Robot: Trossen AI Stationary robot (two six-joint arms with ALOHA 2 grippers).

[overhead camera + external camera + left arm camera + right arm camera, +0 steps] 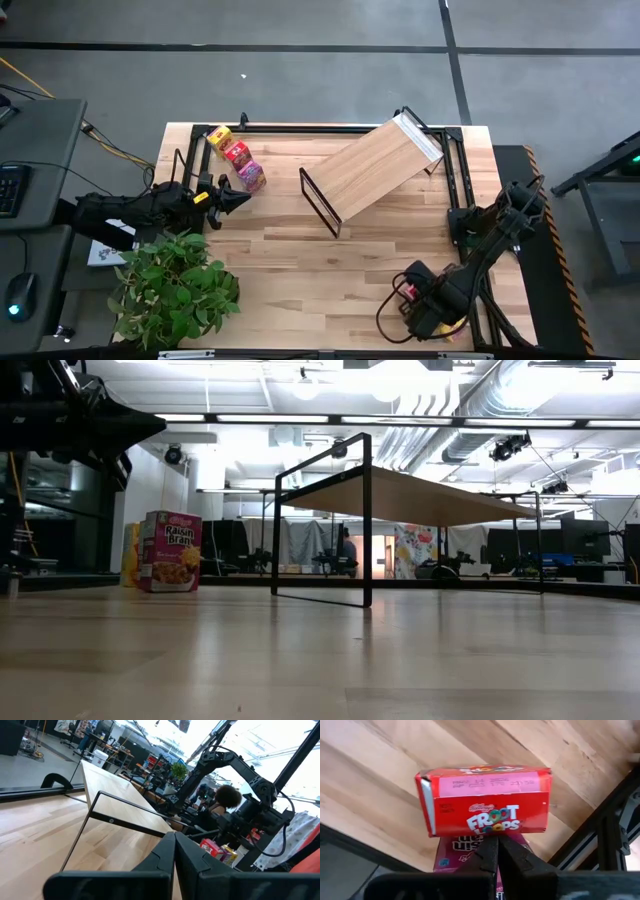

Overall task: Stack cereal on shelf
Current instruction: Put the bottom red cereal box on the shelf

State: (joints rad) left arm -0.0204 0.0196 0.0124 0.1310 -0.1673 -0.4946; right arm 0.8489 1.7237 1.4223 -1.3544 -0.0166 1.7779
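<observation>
The light-wood shelf (375, 170) stands aslant on its black wire-frame ends at the table's far middle; it also shows in the low view (400, 495). A yellow box (219, 135), a red box (236, 152) and a magenta box (251, 176) stand in a row at the far left. My left gripper (240, 199) is shut and empty, just near of that row, pointing right. My right gripper (495, 842) is shut at the table's near right, above a magenta box (462, 851) with a red Froot Loops box (485, 800) just beyond it. My right gripper's shut fingertips (490, 847) stand over the magenta box, pointing down. Whether they touch it, I cannot tell.
A potted green plant (175, 285) stands at the near left corner, close to my left arm. Black rails (460, 170) run along the table's far and right edges. A yellow box (228, 855) shows by my right arm in the left wrist view. Bare planks (320, 270) lie between the arms.
</observation>
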